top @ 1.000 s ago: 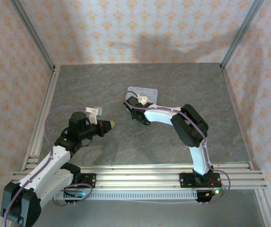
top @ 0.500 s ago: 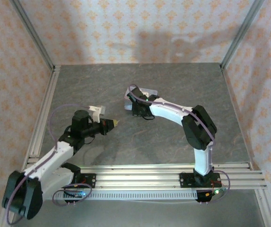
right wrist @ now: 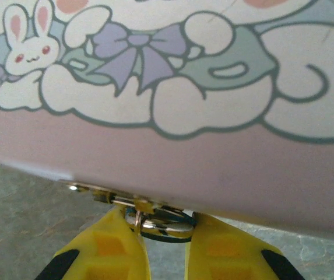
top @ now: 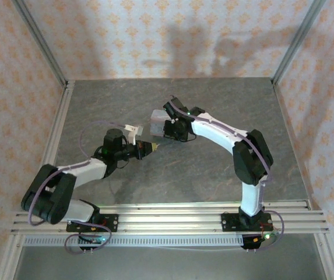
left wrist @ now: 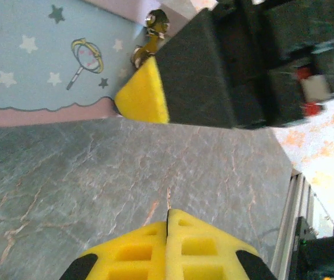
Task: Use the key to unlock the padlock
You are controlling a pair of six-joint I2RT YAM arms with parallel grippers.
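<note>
Your padlock [right wrist: 158,223] is hanging at the latch of the tin [right wrist: 213,146], around the middle of the surface [top: 225,105] — your right gripper [right wrist: 165,234] is pinching its metal ring, jaws nearly together. The key [left wrist: 168,201] is poking out as a thin sliver from your left gripper [left wrist: 167,221], which is clamping it fully closed, just on the near-edge side of the tin — not touching it.

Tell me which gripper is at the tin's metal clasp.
The right gripper: its yellow fingers flank the metal clasp at the tin's edge. The left gripper, shut on the key, sits apart over the table.
</note>
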